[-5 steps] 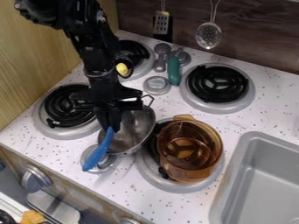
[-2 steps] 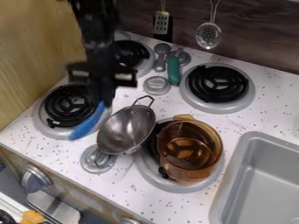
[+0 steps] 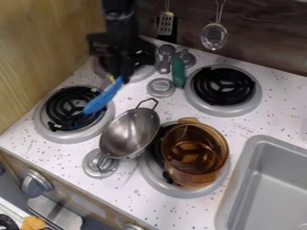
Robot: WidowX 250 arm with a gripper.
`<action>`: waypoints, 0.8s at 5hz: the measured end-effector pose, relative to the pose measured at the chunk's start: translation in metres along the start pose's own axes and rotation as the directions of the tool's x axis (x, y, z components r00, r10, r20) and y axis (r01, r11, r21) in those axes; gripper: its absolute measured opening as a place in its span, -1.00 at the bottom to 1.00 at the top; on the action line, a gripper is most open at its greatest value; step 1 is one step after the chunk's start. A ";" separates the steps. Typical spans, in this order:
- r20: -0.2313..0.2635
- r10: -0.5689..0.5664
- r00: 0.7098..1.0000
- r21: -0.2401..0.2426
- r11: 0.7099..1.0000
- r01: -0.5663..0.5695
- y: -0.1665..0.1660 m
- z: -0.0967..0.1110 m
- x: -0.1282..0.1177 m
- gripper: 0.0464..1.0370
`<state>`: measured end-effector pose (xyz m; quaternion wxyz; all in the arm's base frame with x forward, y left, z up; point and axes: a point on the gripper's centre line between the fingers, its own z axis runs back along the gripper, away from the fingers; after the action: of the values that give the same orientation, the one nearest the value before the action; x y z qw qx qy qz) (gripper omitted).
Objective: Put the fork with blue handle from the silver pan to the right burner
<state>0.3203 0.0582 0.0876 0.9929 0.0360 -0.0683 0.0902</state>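
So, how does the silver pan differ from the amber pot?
The silver pan is opaque metal; the amber pot is see-through. The pan has a thin wire handle, the pot a short, thick tab. The pan looks tilted, the pot upright. Both are open on top.

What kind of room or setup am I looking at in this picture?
It looks like a kitchen, quite possibly a toy or mock-up one: there are coiled stove burners set in a speckled white counter, a grey sink, and a slotted spatula hanging at the back.
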 end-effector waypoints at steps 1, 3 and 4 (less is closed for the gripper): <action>-0.013 -0.188 0.982 -0.017 0.982 0.187 -0.025 0.000 0.024 -0.93; 0.062 -0.468 0.882 -0.011 0.883 0.469 -0.063 -0.004 0.035 -0.93; 0.108 -0.601 0.792 0.016 0.797 0.603 -0.079 -0.012 0.032 -0.93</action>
<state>0.3680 -0.0127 0.0756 0.9651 0.0511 -0.1074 -0.2332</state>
